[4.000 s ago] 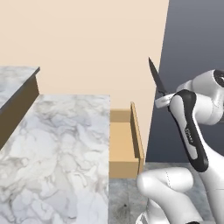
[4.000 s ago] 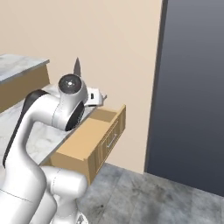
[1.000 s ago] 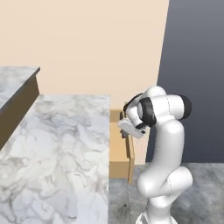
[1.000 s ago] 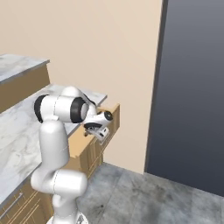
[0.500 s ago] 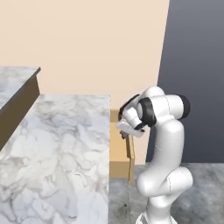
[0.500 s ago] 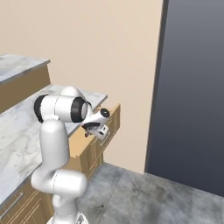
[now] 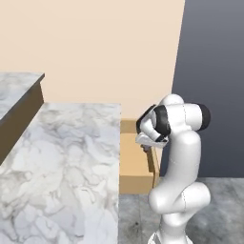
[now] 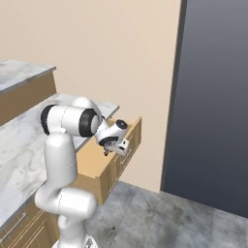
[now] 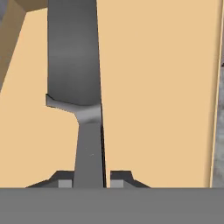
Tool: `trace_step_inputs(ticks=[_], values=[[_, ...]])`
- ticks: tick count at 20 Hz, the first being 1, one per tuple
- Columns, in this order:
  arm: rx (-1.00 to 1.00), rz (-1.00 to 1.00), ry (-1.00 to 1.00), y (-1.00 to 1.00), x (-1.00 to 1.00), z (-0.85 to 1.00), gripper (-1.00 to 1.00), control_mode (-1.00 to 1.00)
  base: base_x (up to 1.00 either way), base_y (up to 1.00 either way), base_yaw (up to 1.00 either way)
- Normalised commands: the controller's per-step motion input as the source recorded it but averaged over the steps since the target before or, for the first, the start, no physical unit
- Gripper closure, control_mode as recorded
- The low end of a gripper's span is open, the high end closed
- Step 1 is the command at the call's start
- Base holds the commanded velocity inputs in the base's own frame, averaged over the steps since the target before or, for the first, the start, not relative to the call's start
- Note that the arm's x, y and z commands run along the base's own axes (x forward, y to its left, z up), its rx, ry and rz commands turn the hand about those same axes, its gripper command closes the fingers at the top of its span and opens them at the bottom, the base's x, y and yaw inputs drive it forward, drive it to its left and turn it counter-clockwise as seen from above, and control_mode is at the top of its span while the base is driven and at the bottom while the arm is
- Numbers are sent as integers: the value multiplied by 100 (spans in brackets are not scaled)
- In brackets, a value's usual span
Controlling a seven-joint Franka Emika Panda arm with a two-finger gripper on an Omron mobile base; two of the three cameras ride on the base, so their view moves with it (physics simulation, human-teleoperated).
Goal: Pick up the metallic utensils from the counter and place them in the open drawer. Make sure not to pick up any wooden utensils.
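A: So, where does the knife point(image 9: 74, 65) sit right now?

B: In the hand view it runs up the left half of the frame, dark blade toward the top, handle coming down between the two finger tips at the bottom. The gripper point(image 9: 87, 178) is clenched on that handle, pads on either side of it.

A: And the open drawer point(image 7: 136, 167)?

B: Its tan floor lies behind the knife in the hand view. In the left base view the drawer juts out at centre frame, just right of the counter point(image 7: 62, 162), with the gripper point(image 7: 147, 146) low over its right side. In the right base view the gripper point(image 8: 107, 149) sits mid-frame above the drawer point(image 8: 104, 162) opening.

A: Is the blade touching the drawer bottom?

B: I can't tell; no clear shadow or contact line shows.

A: So how would you finish the step well?

B: I'd judge the placing is nearly there. Keep the knife lying along the drawer, away from the wall at the right edge of the hand view, lower until it rests flat, then spread the fingers just enough to free the handle. Lift straight away so nothing drags it. No fork-like utensil is in view.
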Motion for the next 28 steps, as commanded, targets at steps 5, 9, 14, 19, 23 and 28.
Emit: trace_step_inputs(ticks=[5, 9, 14, 19, 23, 28], values=[[-2, 7, 1, -100, -9, -95, 100, -100, 0, 0, 0], [0, 7, 0, -100, -11, -95, 100, -100, 0, 0, 0], [0, 6, 0, -100, -10, -88, 100, -100, 0, 0, 0], [0, 4, 0, -100, -7, -83, 100, -100, 0, 0, 0], [0, 2, 0, -100, -4, -79, 100, -100, 0, 0, 0], [0, 0, 0, -100, -4, -67, 100, -100, 0, 0, 0]])
